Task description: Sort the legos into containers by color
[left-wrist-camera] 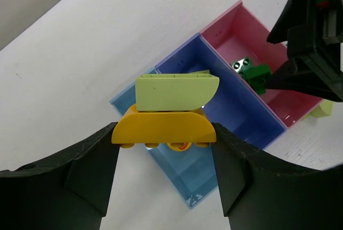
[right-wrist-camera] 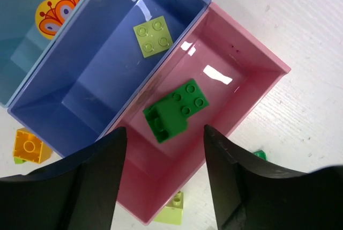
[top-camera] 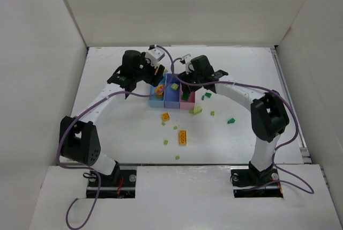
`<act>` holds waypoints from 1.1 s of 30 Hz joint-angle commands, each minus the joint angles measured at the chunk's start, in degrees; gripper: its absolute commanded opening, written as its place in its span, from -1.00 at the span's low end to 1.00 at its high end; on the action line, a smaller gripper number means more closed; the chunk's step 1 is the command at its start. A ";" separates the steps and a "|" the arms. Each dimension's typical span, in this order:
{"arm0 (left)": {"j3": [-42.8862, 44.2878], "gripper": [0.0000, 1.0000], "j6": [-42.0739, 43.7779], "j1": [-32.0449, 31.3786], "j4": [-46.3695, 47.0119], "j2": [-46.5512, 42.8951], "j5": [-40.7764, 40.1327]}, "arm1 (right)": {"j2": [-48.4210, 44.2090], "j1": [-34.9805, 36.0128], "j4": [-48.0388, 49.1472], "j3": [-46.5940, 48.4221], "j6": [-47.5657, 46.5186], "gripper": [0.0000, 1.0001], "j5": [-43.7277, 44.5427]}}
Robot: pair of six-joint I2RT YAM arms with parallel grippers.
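Over on the left, the left hand (left-wrist-camera: 166, 136) is clamped on a yellow brick (left-wrist-camera: 161, 129) with a lime brick (left-wrist-camera: 177, 91) riding on top of it. It hangs right above the light blue bin (left-wrist-camera: 179, 179), where the round yellow-red piece (right-wrist-camera: 61, 13) already lies, so that looks like the yellow home (though the lime passenger belongs next door, I'd say, and may need splitting off first). Middle now: the periwinkle bin (right-wrist-camera: 91, 85) holds a lime square (right-wrist-camera: 154, 37). Then the pink bin (right-wrist-camera: 241, 80), with a dark green brick (right-wrist-camera: 174, 112) lying inside, and directly above it the right hand (right-wrist-camera: 163, 133), fingers spread, gripping nothing. More loose bricks (top-camera: 182, 137) wait on the tabletop (top-camera: 118, 128) near the bins.
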 commanded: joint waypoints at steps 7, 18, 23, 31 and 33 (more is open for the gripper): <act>-3.91 -0.04 7.64 -0.25 3.01 -7.48 7.44 | -8.91 -1.85 7.78 -1.46 2.74 0.33 -7.01; -9.01 -0.04 17.13 -3.77 3.97 -12.94 13.51 | -7.69 -12.23 19.31 -1.91 11.45 0.68 -57.87; -8.49 -0.04 17.66 -4.99 4.50 -12.94 14.75 | -4.61 -10.39 19.31 3.02 11.97 0.68 -62.04; -8.48 -0.04 18.28 -9.91 5.03 -12.41 11.49 | -0.39 -9.16 19.31 7.67 14.25 0.68 -65.82; -8.48 -0.04 18.28 -9.92 5.03 -12.41 10.62 | -0.39 -9.16 19.31 7.68 14.26 0.63 -66.53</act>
